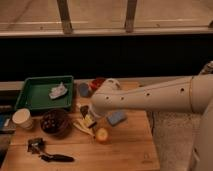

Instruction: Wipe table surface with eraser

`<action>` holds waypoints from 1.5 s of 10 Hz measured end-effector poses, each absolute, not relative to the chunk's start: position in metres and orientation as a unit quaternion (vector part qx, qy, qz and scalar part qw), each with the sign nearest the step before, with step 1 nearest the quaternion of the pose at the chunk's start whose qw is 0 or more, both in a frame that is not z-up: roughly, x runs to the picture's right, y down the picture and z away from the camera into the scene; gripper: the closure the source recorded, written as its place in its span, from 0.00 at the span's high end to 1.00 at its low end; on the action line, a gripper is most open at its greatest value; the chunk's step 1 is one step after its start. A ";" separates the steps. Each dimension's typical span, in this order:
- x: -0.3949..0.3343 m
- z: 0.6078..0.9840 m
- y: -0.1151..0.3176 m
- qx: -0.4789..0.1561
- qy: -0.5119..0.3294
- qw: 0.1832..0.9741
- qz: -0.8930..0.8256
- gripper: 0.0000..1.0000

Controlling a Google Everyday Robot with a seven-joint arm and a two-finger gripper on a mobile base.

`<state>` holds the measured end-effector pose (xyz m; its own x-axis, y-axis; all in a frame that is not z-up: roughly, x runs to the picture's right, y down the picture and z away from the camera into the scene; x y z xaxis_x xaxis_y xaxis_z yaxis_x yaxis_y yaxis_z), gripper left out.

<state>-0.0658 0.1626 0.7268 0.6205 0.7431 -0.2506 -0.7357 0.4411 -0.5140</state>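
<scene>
- No text, label, brand or number can be read anywhere.
- A small dark mark (145, 159) at the lower right of the table surface (125, 145) cannot be made out.
- The gripper (88, 117) is at centre frame, low over the table surface.

My 1 camera looks down across the table surface (125, 145) from above its near edge, fairly close; my gripper (88, 114) hangs over its middle.
</scene>
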 end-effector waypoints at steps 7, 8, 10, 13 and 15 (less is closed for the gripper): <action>-0.085 0.716 0.188 -0.320 -0.015 0.844 0.430 0.00; -0.085 0.716 0.189 -0.320 -0.015 0.844 0.430 0.00; -0.085 0.716 0.189 -0.322 -0.014 0.845 0.428 0.00; -0.101 0.718 0.220 -0.349 -0.016 0.840 0.416 0.00; -0.121 0.717 0.258 -0.378 -0.015 0.832 0.407 0.00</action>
